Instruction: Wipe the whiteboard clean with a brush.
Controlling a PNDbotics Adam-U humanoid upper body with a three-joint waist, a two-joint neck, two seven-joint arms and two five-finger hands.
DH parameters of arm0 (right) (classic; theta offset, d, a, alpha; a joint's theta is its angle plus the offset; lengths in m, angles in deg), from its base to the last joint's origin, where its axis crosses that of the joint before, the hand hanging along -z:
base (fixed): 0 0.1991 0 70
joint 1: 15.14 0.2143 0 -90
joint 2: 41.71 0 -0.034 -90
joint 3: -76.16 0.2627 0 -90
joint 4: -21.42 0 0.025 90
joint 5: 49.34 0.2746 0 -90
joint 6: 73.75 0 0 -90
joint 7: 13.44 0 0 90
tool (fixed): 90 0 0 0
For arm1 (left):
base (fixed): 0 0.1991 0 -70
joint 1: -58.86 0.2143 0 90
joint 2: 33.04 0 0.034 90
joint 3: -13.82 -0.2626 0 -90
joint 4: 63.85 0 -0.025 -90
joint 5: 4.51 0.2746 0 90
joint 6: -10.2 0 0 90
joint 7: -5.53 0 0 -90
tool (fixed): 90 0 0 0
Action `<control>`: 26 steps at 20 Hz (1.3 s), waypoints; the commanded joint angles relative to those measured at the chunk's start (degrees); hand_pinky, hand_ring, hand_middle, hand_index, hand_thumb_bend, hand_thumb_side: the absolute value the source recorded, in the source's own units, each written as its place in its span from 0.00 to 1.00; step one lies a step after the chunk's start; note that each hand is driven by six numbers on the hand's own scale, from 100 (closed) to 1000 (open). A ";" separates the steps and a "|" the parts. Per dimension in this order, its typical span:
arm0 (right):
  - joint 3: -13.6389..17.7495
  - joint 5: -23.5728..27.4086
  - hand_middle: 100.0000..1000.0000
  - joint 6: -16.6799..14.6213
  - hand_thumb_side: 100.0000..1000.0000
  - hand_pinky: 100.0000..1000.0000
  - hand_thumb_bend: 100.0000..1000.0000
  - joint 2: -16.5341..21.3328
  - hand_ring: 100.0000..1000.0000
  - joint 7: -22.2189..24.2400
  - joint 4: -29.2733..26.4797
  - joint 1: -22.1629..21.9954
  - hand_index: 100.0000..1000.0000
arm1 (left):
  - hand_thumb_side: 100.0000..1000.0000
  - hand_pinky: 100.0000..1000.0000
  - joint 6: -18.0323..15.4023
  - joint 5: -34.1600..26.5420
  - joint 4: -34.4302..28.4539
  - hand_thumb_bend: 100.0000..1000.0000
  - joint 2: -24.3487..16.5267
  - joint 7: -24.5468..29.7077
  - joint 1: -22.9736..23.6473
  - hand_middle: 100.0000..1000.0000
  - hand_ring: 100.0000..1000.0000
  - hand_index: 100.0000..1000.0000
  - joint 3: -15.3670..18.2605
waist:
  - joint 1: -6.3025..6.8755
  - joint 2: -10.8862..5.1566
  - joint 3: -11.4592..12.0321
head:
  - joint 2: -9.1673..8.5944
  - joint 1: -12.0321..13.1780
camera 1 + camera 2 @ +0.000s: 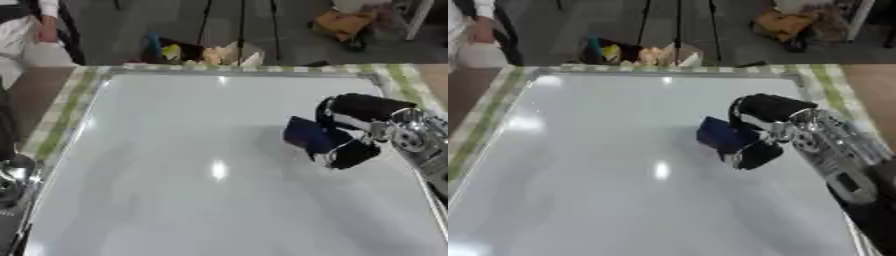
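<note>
Room: grey floor beyond the worktop, tripod legs [241,30] and a heap of bags and boxes [206,51] past the far edge; a person sits at the far left corner, not touching anything.

Worktop: striped green cloth [66,112] showing as a border round the board.

Whiteboard [192,165]: lies flat, fills most of the view, silver frame. I can make out no marks on it, only glare spots and soft grey shading; whether faint ink remains I cannot tell.

Brush [722,134]: dark blue block, on the right half of the board towards the far side, held in my right robot hand. It looks tilted, and I cannot tell whether its wiping face touches the board.

Right robot hand [767,131]: comes in from the right edge, fingers and thumb curled round the brush, clamped on it.

Left robot hand: only a dark and silver part of the arm shows at the lower left edge [10,185]; the hand itself is out of view.

Stage, as I judge it: wiping in progress or close to done.

Risks:
- Tilted brush: one edge would skim and leave streaks.
- Brush sits at the fingertips: a drag against the board could twist it out of my hold.
- Stroke carried too far right or far: brush could catch the frame or ruck the cloth.
- Glare hides faint marks, so I might stop early.
</note>
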 commanded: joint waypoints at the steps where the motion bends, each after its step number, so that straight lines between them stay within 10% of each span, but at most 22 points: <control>1: 1.76 0.01 0.51 0.83 0.37 0.63 0.00 3.15 0.58 -0.80 -0.64 0.39 0.01 | 0.99 0.66 0.03 -0.27 -0.97 0.14 -0.84 0.29 -0.49 0.72 0.80 0.75 -0.08 | -0.02 -0.92 0.24 | -0.48 -0.15; 26: 9.26 -0.20 0.47 5.98 0.37 0.59 0.00 7.84 0.53 -8.08 6.73 0.40 0.01 | 0.99 0.66 0.03 -0.15 -0.97 0.13 -0.96 0.47 -0.83 0.72 0.80 0.75 -0.23 | 0.31 0.74 1.58 | -2.77 -2.70</control>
